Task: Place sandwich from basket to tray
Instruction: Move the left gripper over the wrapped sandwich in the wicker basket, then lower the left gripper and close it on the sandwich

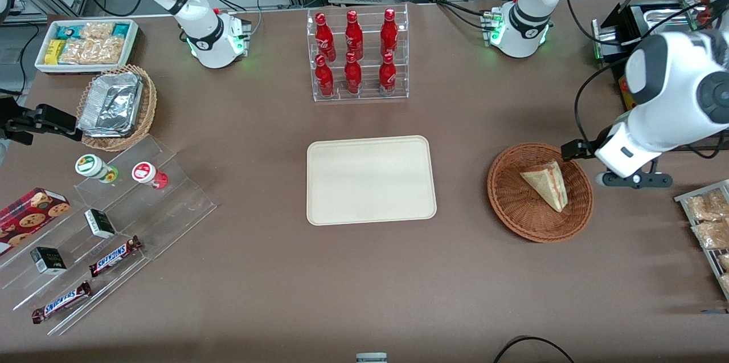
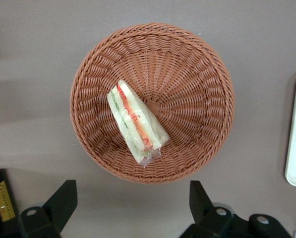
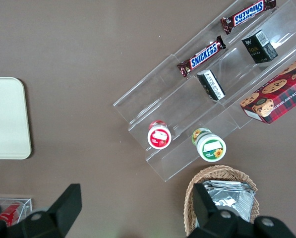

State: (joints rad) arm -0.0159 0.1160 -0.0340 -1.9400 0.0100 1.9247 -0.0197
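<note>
**Inspector:** State of the gripper?

**Assistant:** Fingers spread wide, nothing between them. It hovers above the table just beside the basket, toward the working arm's end, not yet over the load.

**Inspector:** And the sandwich?

**Assistant:** Lying in the basket, wrapped in clear film, resting against the sloped inner wall with its filling edge showing. The tray sits bare at mid-table, well apart from the basket.

**Inspector:** Risks, as you judge them?

**Assistant:** Three. First, the wedge lies tilted on the slope; fingers coming straight down may meet it off-square and push it along the weave instead of closing on it. Second, a finger descending too close to the rim could catch the wicker and drag or tip the basket, which looks light. Third, the film looks slick and the bread soft: a weak pinch may let it slip during the carry, a hard one would crush it.

**Inspector:** Anything in the path?

**Assistant:** Bare table between basket and tray; the bottle rack stands farther from the camera, clear of it.
</note>
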